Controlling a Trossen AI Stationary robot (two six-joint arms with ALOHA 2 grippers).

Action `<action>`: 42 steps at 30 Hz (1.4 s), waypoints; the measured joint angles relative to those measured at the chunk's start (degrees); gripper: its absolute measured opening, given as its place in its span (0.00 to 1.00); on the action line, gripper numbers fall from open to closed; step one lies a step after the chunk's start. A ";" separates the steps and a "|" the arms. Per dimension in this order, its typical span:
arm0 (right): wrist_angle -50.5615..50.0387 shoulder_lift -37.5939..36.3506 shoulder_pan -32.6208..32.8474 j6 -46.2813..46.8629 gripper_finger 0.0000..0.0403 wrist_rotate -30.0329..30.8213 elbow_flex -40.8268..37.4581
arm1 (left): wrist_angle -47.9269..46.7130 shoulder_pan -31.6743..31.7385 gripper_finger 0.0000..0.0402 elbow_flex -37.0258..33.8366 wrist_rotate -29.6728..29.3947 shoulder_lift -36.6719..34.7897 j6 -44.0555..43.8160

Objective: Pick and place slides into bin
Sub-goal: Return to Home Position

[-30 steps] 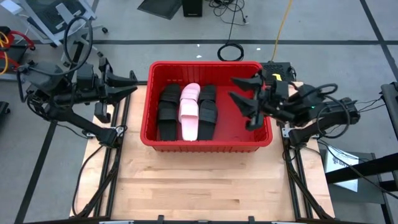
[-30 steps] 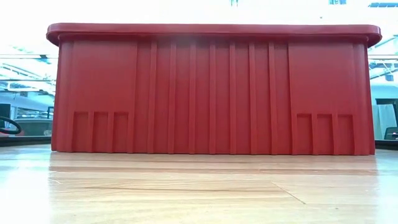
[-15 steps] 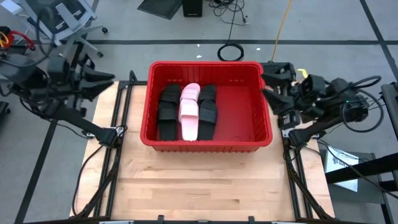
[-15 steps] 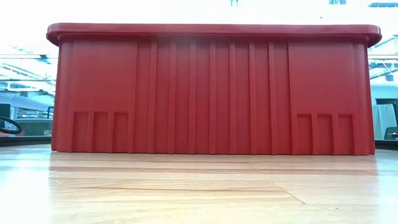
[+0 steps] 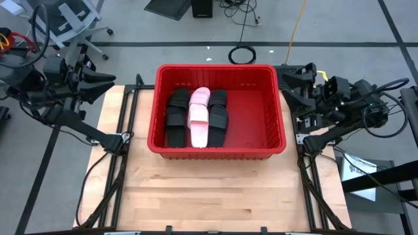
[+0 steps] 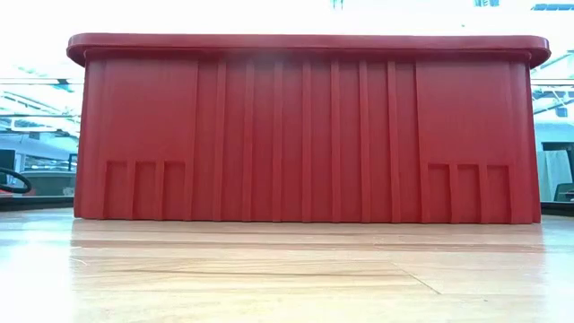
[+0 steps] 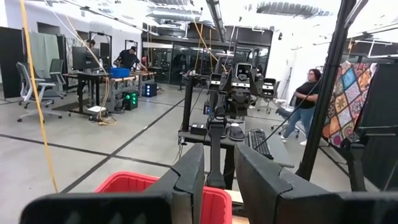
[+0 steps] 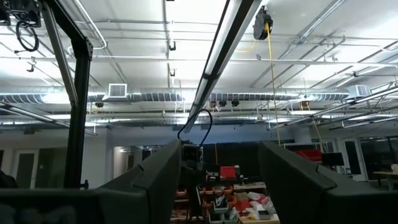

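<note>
The red bin [image 5: 258,124] stands on the far half of the wooden table and fills the low view [image 6: 305,126]. In its left half, black slides [image 5: 175,117] [image 5: 218,112] lie lengthwise on either side of a pale pink slide [image 5: 199,116], resting on the bin's floor. My left gripper [image 5: 110,86] hangs open and empty beyond the bin's left wall; its wrist view [image 7: 219,168] shows the bin's rim [image 7: 140,183] below the fingers. My right gripper [image 5: 285,85] hangs open and empty just outside the bin's right rim, and its wrist view [image 8: 221,168] looks up at the ceiling.
The bare table top [image 5: 209,189] stretches from the bin to the near edge. Dark frame rails [image 5: 121,170] [image 5: 307,176] run along both table sides. In the left wrist view, another robot station [image 7: 230,81] and a person [image 7: 305,99] show in the room beyond.
My right gripper has drawn back from above the bin's right part toward the table's right edge, past the rim. My left gripper has drawn back from the bin toward the table's left edge. The slides and the bin have stayed where they were.
</note>
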 joint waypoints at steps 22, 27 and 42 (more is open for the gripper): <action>-7.84 -4.43 -0.02 -0.26 0.51 10.38 0.00 | -4.60 0.02 0.22 -0.07 -1.16 -0.69 1.88; -10.55 -6.21 -0.02 0.33 0.51 10.32 -0.02 | -4.40 0.02 0.22 -1.08 -1.29 -3.22 3.77; 1.85 -20.00 -0.02 2.15 0.51 10.43 -24.13 | 12.15 0.02 0.22 -32.53 -4.05 -20.72 1.09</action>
